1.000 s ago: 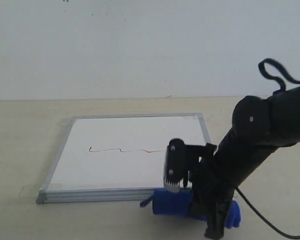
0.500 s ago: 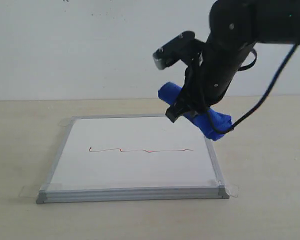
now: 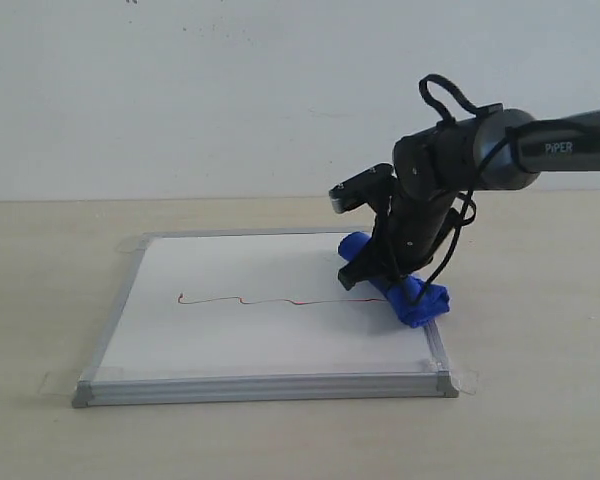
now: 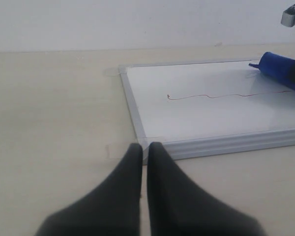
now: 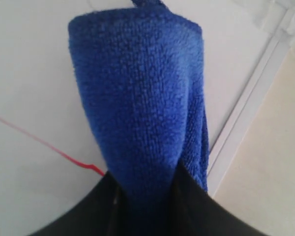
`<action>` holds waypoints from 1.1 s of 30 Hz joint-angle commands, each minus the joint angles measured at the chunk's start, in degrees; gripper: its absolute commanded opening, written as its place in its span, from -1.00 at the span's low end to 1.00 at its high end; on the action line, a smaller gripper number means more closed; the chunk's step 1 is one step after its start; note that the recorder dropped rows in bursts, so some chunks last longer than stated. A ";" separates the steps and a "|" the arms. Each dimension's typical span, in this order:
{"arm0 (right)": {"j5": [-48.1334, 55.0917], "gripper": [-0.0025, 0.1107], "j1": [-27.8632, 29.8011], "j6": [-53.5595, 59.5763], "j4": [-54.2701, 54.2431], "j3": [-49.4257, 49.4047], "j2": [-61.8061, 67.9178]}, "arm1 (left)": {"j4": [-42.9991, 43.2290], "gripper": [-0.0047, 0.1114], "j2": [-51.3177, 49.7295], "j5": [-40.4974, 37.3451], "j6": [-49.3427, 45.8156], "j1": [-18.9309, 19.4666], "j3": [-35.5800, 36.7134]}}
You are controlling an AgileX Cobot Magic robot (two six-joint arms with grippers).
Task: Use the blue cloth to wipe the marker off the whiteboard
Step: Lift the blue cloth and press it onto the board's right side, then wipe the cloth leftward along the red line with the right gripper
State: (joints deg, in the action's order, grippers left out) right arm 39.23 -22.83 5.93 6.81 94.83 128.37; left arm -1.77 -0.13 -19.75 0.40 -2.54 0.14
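The whiteboard (image 3: 270, 340) lies flat on the table, white with a silver frame. Across its middle runs the marker (image 3: 280, 300), a thin wavy red line. My right gripper (image 3: 385, 275) is shut on the blue cloth (image 3: 410, 297) and holds the roll down at the line's right end, near the board's right frame. In the right wrist view the blue cloth (image 5: 137, 103) sticks out from between the jaws, with the marker (image 5: 44, 145) ending beside it. My left gripper (image 4: 144, 146) is shut and empty, held nearly level above the table, well away from the whiteboard (image 4: 211, 113).
The beige table (image 3: 40, 300) runs all round the board, with a pale wall behind. Clear tape tabs (image 3: 60, 383) stick out at the board's corners. The right arm (image 3: 540, 150) reaches in from the right edge.
The right gripper lifted the blue cloth from the table in front of the board, swung it high over the board's far right corner, then brought it down onto the line's right end.
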 commanded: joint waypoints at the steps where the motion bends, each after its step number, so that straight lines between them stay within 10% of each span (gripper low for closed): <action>1: 0.11 -0.96 -0.08 1.78 -2.71 0.57 1.17 | -0.56 -0.85 0.13 0.43 -0.06 0.12 -0.14; 13: 6.11 -0.96 -5.20 21.84 -23.94 0.57 1.44 | -0.56 -0.85 0.13 0.43 -0.06 0.12 -0.14; 24: 3.82 -0.96 -0.04 -7.32 10.27 0.65 1.59 | -0.56 -0.85 0.13 0.43 -0.06 0.12 -0.14; 33: 7.83 -0.96 -5.43 14.64 -13.19 0.65 3.66 | -0.56 -0.85 0.13 0.43 -0.06 0.12 -0.14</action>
State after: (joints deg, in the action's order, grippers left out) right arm 43.00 -25.82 12.16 6.72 96.18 129.90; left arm -1.77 -0.13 -19.75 0.40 -2.54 0.14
